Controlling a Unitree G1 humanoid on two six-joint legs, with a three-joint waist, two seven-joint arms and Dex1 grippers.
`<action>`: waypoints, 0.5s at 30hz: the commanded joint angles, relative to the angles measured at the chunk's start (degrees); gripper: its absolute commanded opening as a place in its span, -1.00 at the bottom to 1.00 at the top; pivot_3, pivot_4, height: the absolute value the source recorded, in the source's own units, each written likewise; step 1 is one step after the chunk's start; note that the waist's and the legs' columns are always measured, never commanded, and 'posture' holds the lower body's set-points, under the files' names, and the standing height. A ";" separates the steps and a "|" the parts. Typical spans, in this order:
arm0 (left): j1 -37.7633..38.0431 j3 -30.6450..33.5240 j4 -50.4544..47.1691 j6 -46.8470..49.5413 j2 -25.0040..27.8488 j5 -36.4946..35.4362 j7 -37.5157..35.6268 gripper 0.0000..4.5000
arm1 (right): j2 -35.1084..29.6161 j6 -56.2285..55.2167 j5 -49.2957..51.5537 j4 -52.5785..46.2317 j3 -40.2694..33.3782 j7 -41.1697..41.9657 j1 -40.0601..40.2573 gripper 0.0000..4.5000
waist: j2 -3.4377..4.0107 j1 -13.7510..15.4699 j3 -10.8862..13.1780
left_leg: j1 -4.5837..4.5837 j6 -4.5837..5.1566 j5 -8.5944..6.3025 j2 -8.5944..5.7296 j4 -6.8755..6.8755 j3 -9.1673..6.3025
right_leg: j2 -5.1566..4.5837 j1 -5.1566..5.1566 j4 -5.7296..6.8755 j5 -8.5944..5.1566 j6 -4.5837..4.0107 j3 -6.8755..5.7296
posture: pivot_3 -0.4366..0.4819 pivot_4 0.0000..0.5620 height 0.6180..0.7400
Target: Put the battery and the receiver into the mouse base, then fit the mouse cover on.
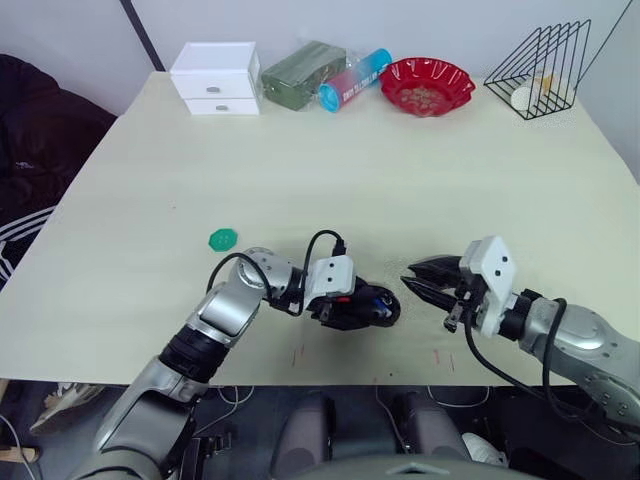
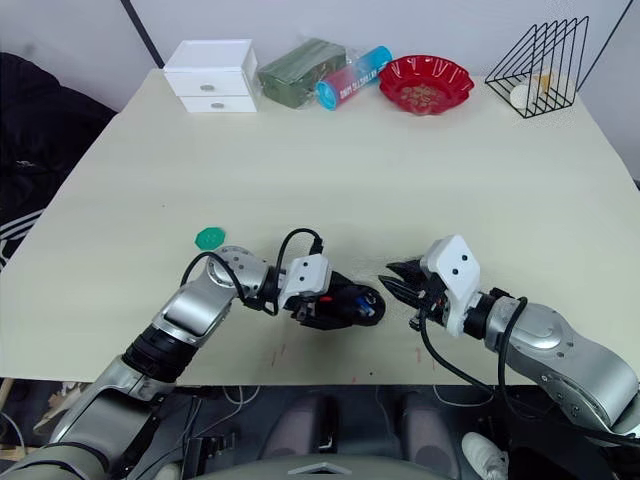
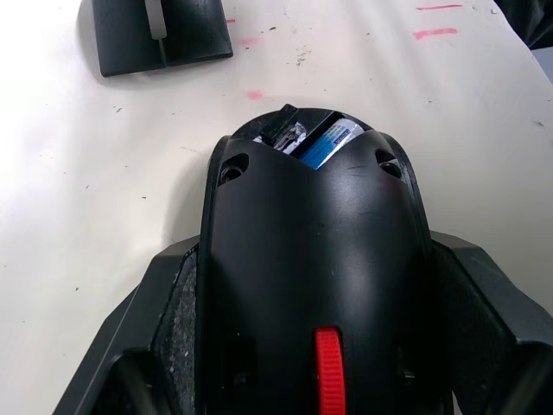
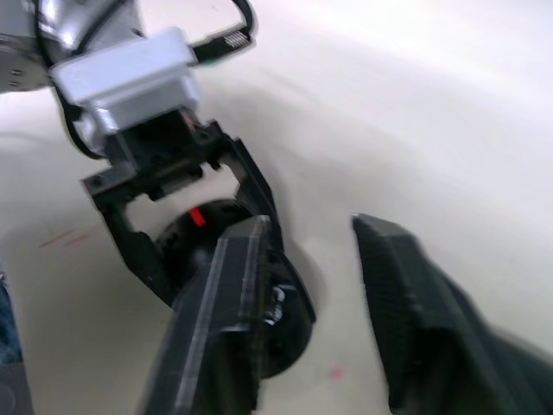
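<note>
The left gripper (image 1: 362, 303) sits low on the table (image 1: 400, 170), close to the near edge, its two black fingers (image 3: 164, 328) closed against the flanks of the mouse base (image 1: 372, 303). From the left wrist camera the base shows as a black oval body with a red scroll wheel (image 3: 327, 372) at the end nearest the wrist, and at the far end an open compartment where a blue and white battery (image 3: 328, 143) lies, with something dark and glinting just beside it (I cannot tell whether that is the receiver).

The right gripper (image 1: 418, 285) hovers at about 3 o'clock from the base, near it but apart, fingertips pointing back toward it. Its fingers (image 4: 216, 328) are nearly closed, with bare table between them, holding nothing.

I cannot pick out the mouse cover with any certainty. The dark shape (image 3: 160, 35) with a pale strip beyond the base in the left wrist camera is the right gripper's fingertips.

At about 10 o'clock from the base lies a small green disc (image 1: 223, 239). Along the far edge, well apart from the work, stand a white drawer box (image 1: 215, 78), a green packet (image 1: 300, 73), a blue and red tube (image 1: 355, 80), a red bowl (image 1: 427, 85) and a black wire rack (image 1: 540, 72).
</note>
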 commanded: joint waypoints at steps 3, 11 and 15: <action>0.84 -1.03 0.76 1.60 1.50 1.78 -0.05 0.31 | 4.13 -4.80 -8.43 4.80 3.65 5.75 0.42 -0.96 | 0.00 -0.06 0.00 | 0.00 0.00 0.00 0.00 0.00 0.02 | 0.00 -0.01 0.03 0.00 0.00 0.02 | -0.05 -0.47 1.00; 1.42 -0.94 -0.11 2.03 2.08 1.73 0.12 0.31 | 10.81 -4.60 -15.06 8.01 6.28 7.72 -0.66 -0.96 | 0.01 -0.20 0.00 | 0.02 -0.03 0.01 0.00 0.01 0.02 | 0.03 -0.02 0.08 0.00 -0.01 0.03 | -0.05 -0.47 1.00; 1.41 -0.97 -0.31 2.20 2.10 1.65 0.17 0.31 | 12.99 -4.16 -17.34 8.72 6.20 8.25 -0.69 -0.96 | 0.01 -0.18 0.00 | 0.03 -0.04 0.02 0.00 0.02 0.00 | 0.03 -0.02 0.12 0.00 -0.01 0.02 | -0.05 -0.47 1.00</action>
